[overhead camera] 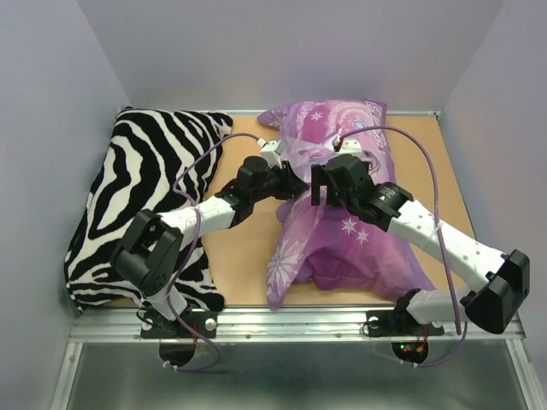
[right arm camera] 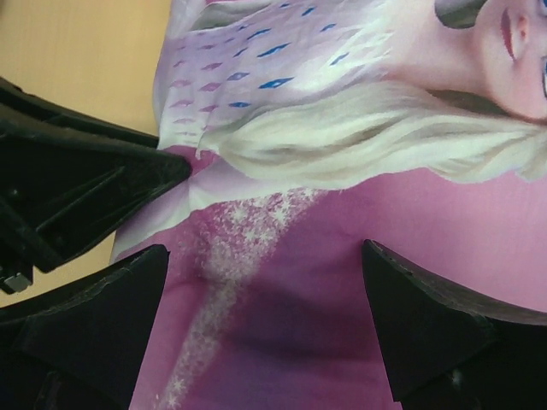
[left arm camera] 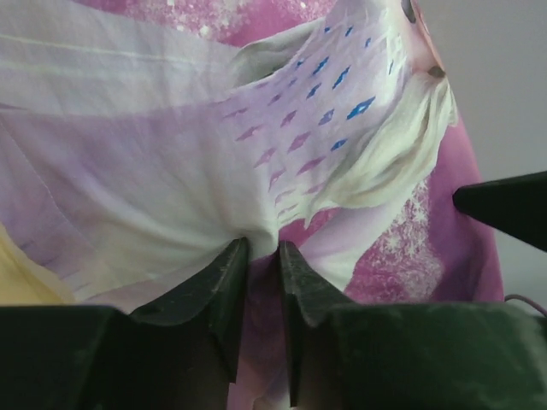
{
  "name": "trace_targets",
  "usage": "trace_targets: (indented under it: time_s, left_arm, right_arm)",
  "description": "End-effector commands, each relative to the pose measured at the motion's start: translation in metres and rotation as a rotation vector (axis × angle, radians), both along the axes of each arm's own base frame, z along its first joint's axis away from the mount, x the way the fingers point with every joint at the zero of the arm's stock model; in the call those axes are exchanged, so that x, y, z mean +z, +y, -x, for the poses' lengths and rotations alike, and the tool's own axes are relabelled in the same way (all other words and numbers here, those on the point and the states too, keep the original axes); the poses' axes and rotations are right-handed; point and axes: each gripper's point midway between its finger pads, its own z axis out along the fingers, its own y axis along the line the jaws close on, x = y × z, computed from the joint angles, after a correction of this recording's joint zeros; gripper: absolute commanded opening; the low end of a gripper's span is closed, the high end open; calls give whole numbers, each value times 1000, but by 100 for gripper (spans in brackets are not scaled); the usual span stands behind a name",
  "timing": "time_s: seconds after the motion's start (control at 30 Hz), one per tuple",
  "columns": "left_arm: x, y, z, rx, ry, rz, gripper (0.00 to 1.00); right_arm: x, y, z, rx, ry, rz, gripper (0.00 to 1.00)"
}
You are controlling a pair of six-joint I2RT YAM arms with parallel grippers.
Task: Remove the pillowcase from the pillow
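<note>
Top cam: your left gripper [overhead camera: 291,178] and right gripper [overhead camera: 327,190] reach fwd, arms bent, meeting over the pillowcase [overhead camera: 342,248]. It lies bunched on the table [overhead camera: 244,256], right of the zebra pillow [overhead camera: 145,196]. L wrist cam: left jaws pinch a pillowcase fold. R wrist cam: right jaws spread wide over the fabric, left gripper just beside.
</note>
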Motion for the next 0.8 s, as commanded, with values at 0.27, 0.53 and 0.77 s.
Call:
trace_targets:
  time_s: [0.27, 0.53, 0.77]
  left_arm:
    - [111, -5, 10, 22, -188, 161, 0]
    - [239, 48, 48, 155, -386, 237, 0]
    - [288, 43, 85, 120, -433, 242, 0]
  right_arm:
    - [-12, -31, 10, -135, -55, 63, 100]
    - [3, -42, 2, -238, -97, 10, 100]
    - [23, -32, -5, -210, -111, -39, 100]
